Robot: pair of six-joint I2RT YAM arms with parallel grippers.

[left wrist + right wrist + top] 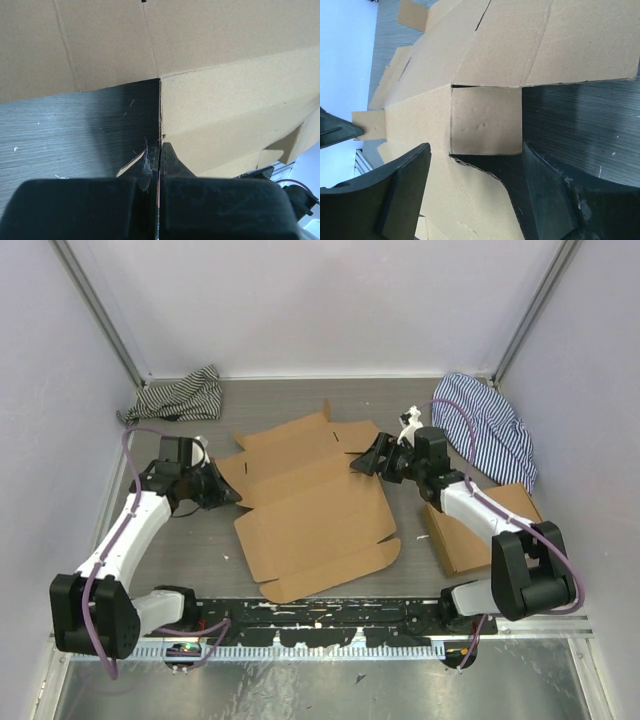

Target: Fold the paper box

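Observation:
The paper box (310,502) is a flat brown die-cut sheet lying in the middle of the table. My left gripper (234,495) is shut, its tips at the sheet's left edge. In the left wrist view the tips (160,148) meet a notch where the sheet (225,110) begins; the sheet's thin edge runs in between the jaws. My right gripper (362,464) is open at the sheet's right edge. In the right wrist view its fingers (406,185) stand wide apart just short of a small square flap (487,120) of the sheet (495,45), without touching it.
A thicker stack of flat cardboard (472,532) lies at the right under my right arm. One striped cloth (182,395) lies at the back left, another (492,425) at the back right. Walls close in the table on three sides.

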